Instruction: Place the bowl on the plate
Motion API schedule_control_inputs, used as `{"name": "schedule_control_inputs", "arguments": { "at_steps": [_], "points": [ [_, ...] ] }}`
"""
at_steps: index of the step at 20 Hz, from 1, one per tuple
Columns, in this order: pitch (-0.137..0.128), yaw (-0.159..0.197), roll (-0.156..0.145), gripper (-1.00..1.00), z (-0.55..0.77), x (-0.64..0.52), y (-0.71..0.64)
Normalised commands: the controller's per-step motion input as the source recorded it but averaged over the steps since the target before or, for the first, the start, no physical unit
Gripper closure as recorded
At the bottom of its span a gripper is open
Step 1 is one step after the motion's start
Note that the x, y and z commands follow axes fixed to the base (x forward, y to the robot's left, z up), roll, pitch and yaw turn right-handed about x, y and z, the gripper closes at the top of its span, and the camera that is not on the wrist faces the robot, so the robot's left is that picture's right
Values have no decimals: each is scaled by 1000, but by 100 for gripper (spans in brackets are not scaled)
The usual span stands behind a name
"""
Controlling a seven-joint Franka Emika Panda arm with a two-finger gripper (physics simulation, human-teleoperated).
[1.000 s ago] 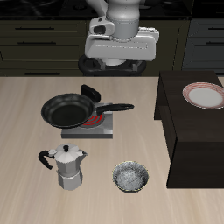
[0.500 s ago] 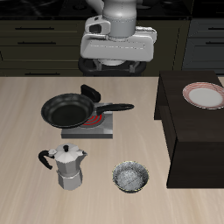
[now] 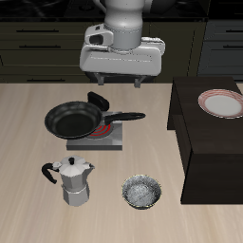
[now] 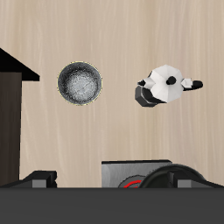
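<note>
The bowl, small with a dark grey rim and a speckled inside, stands on the wooden table near its front edge; it also shows in the wrist view. The plate, white with a reddish-pink ring, lies on top of a dark raised cabinet standing on the table. The plate is out of the wrist view. My gripper hangs high over the back of the table, far from the bowl and the plate. It is open and holds nothing.
A black long-handled frying pan sits on a small stove mid-table; both show in the wrist view, pan and stove. A metal moka pot stands near the bowl and shows in the wrist view.
My gripper has come lower and a little forward over the back of the table. The bowl, plate, pan and moka pot have not moved.
</note>
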Motion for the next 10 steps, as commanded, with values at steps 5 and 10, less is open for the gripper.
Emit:
{"name": "schedule_control_inputs", "arguments": {
  "at_steps": [5,10],
  "points": [
    [16,3,-20,-100,-73,389,-16],
    [-2,6,-6,-100,-38,270,-38]
  ]
}}
